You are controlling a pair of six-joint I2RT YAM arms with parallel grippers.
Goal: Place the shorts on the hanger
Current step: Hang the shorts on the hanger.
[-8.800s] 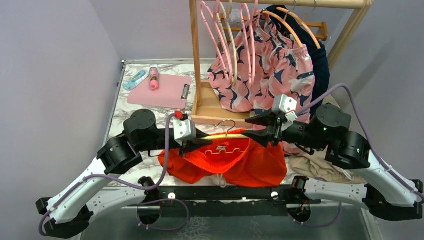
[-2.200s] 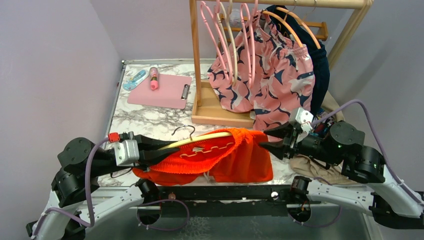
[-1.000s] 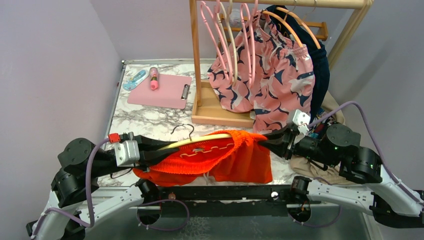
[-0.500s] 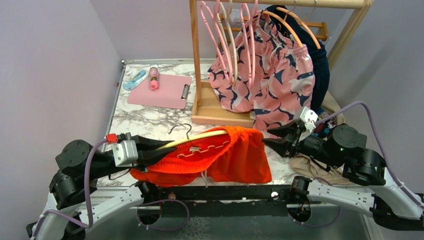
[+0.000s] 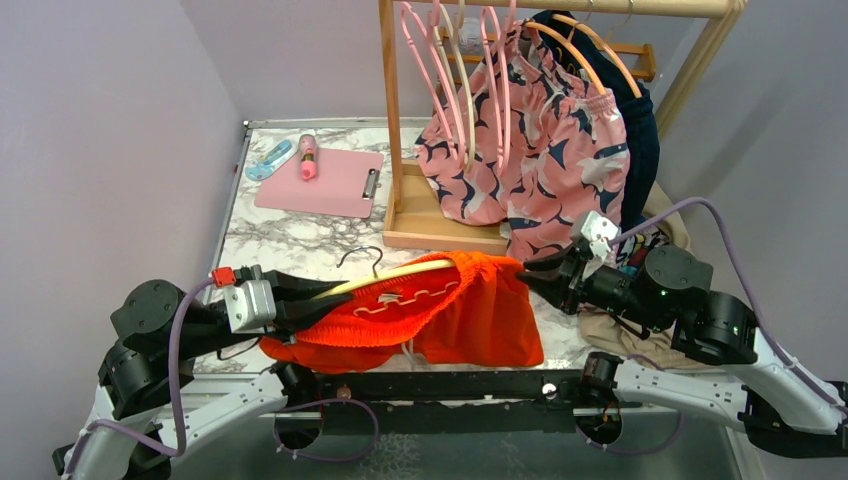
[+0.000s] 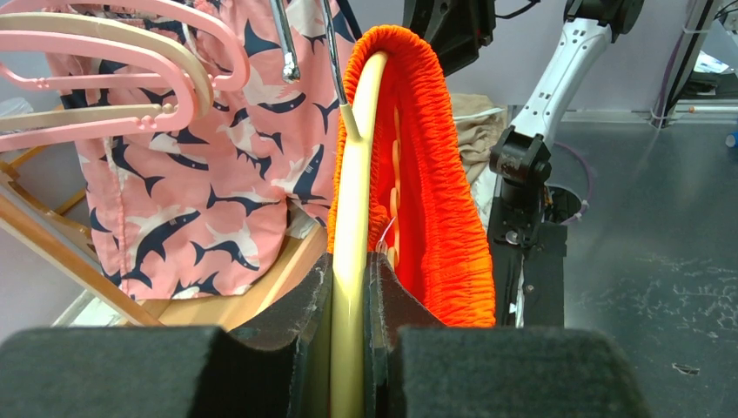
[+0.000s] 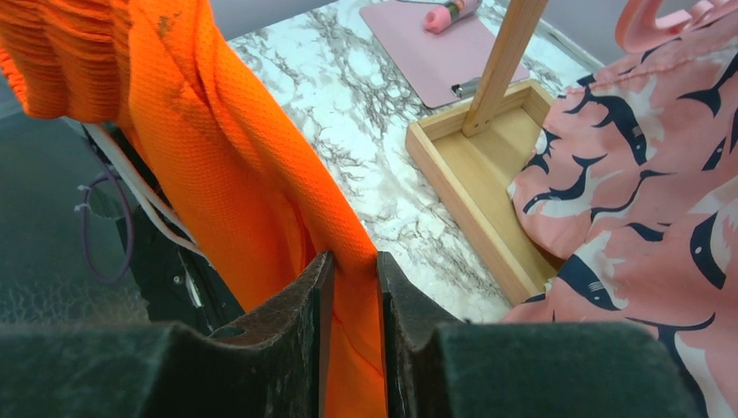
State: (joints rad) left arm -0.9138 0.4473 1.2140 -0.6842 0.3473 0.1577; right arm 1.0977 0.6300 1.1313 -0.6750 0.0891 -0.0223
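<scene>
The shorts (image 5: 470, 318) are on the hanger (image 5: 400, 274), both held aloft at the near edge of the marble table (image 5: 300, 235).
Now the left gripper (image 5: 322, 297) is clamped on the hanger's left end; the elastic waistband is threaded over its rounded bar and the orange fabric hangs down (white drawstring dangling beneath). The right gripper (image 5: 533, 274) pinches a fold of fabric at the shorts' right side, close to the pink shark-pattern shorts (image 5: 540, 150) on the wooden rack (image 5: 392, 120).

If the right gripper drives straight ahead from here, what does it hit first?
The shorts: the right gripper is shut on their fabric, so going on would bunch the cloth, probably toward the hanger end under the waistband. Depth there is unclear.
</scene>
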